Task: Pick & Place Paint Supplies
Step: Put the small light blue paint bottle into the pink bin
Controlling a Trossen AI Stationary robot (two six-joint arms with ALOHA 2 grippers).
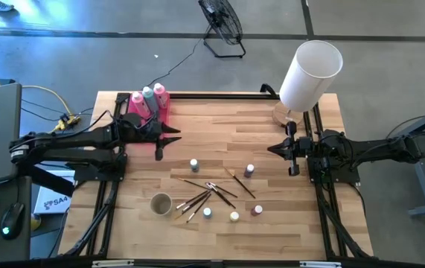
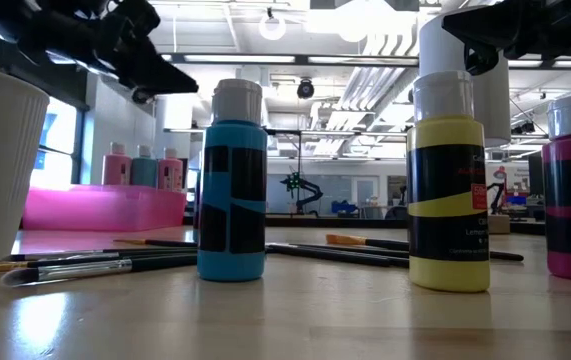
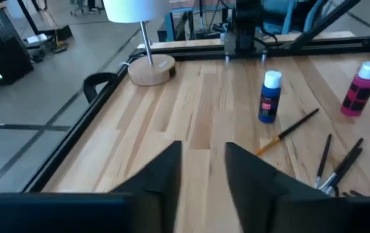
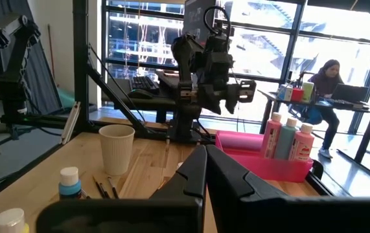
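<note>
Nearest the lower edge of the high view, a ribbed white paper cup (image 1: 161,203) is standing at lower centre-left, with a loose scatter of thin dark-handled brushes (image 1: 206,195) lying just to its right. Small capped paint pots are dotting the wood around them: a yellow pot (image 1: 234,217) and a magenta pot (image 1: 257,211) low down, a light blue pot (image 1: 207,213) beside the brush tips, a dark blue pot (image 1: 194,164) and a purple-pink pot (image 1: 249,170) higher up. At mid-height on the left, the left gripper (image 1: 169,139) is hovering over bare wood just right of the pink tray (image 1: 161,117), its fingers spread partway with nothing between them. At mid-height on the right, the right gripper (image 1: 275,149) is hanging with its fingers pressed together, empty. Farther up, in the upper left, two pink squeeze bottles (image 1: 136,99) and a teal squeeze bottle (image 1: 148,93) are standing upright inside the tray. In the upper right, a white lampshade (image 1: 310,75) is rising from a round wooden base.
</note>
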